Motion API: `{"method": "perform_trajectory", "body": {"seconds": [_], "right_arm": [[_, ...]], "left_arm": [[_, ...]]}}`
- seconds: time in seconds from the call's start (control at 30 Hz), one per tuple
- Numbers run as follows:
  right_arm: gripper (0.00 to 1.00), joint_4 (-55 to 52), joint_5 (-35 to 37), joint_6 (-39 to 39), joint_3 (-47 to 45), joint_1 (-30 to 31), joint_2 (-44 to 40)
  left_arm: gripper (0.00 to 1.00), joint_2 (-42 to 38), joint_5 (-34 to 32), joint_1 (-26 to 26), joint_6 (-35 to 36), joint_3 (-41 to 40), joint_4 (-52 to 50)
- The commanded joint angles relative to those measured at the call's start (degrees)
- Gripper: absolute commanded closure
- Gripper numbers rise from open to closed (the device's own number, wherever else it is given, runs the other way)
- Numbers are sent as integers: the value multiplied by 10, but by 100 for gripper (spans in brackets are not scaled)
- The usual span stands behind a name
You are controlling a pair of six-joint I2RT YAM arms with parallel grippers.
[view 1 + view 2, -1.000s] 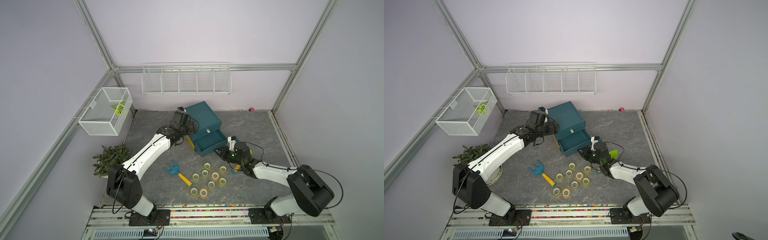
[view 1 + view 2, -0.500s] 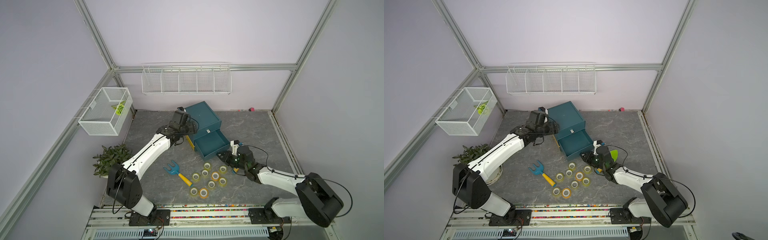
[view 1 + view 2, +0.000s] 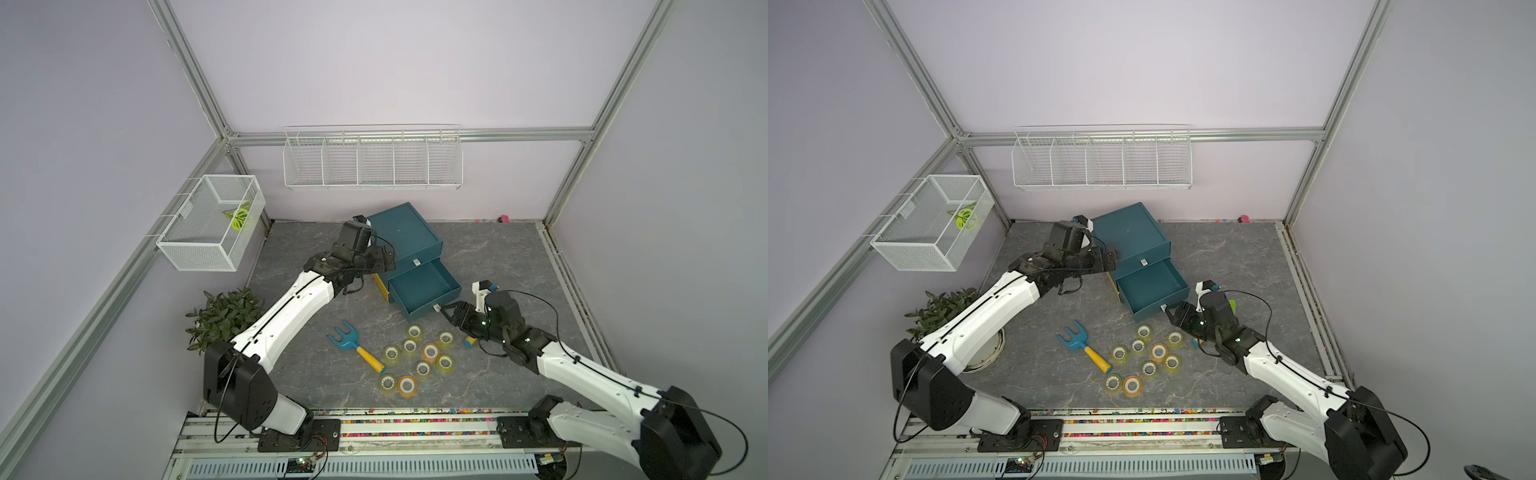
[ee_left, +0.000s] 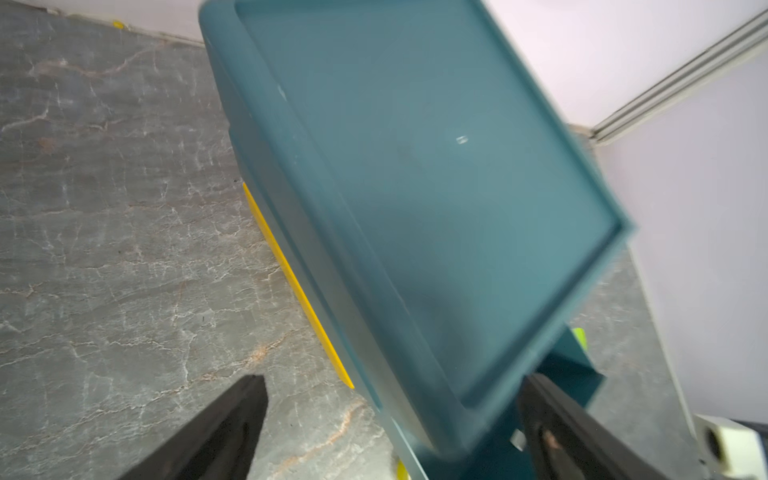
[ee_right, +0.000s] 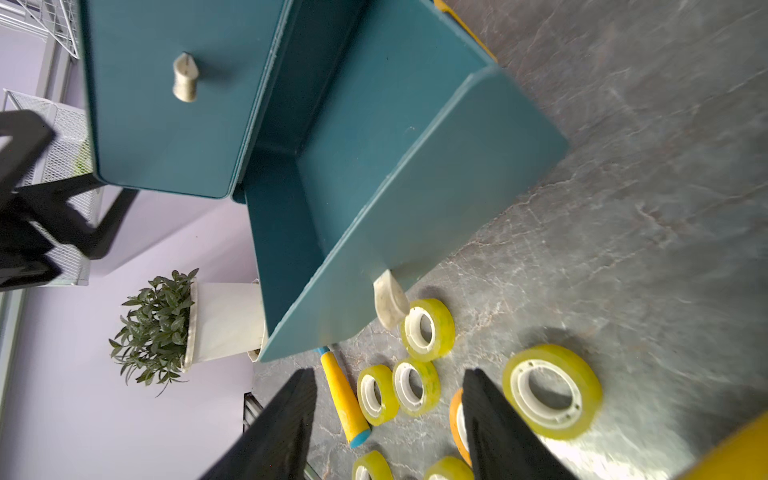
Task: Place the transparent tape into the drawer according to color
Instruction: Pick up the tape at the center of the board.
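Several transparent tape rolls lie in a cluster on the grey floor, yellow-green ones [image 3: 414, 331] and orange ones [image 3: 431, 351]. Just beyond them stands the teal cabinet [image 3: 405, 239] with its lower drawer [image 3: 424, 291] pulled out and nothing showing inside. My right gripper [image 3: 451, 313] is open, a little short of the drawer's white knob [image 5: 388, 303], with nothing gripped; in the right wrist view its fingers [image 5: 291, 415] hang over the rolls [image 5: 428, 328]. My left gripper [image 3: 386, 257] is open wide at the cabinet's left front corner [image 4: 436, 415], its fingers [image 4: 232, 415] apart from it.
A blue toy rake with a yellow handle [image 3: 359, 347] lies left of the rolls. Another yellow handle [image 3: 469, 341] pokes out under my right wrist. A potted plant [image 3: 224, 316] stands at the left. A wire basket [image 3: 212, 228] and a wire shelf [image 3: 372, 158] hang on the walls.
The lower drawer has slid further out. My right gripper went from shut on its knob to open and drew back a little. My left gripper opened wider.
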Motion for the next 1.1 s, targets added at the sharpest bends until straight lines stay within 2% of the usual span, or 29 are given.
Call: {"method": "perform_trajectory", "body": {"seconds": [0.0, 0.1, 0.23, 0.4, 0.53, 0.83, 1.07], "right_arm": [[39, -142, 25, -50, 23, 8, -31], [39, -219, 36, -86, 35, 24, -46], [38, -305, 64, -129, 52, 78, -39], [38, -371, 136, -145, 68, 168, 12], [37, -384, 182, -142, 78, 221, 62], [35, -315, 189, -144, 84, 239, 132], [31, -302, 195, -159, 106, 239, 169]], "left_arm": [[0, -75, 24, -2, -6, -32, -1], [0, -135, 25, -15, -8, -78, -2], [0, -203, 14, -44, -20, -145, -18], [0, -273, 17, -61, -45, -217, -28], [0, -313, 25, -61, -53, -250, -34], [0, -325, 30, -61, -60, -269, -37], [0, -322, 24, -61, -59, -276, -33]]}}
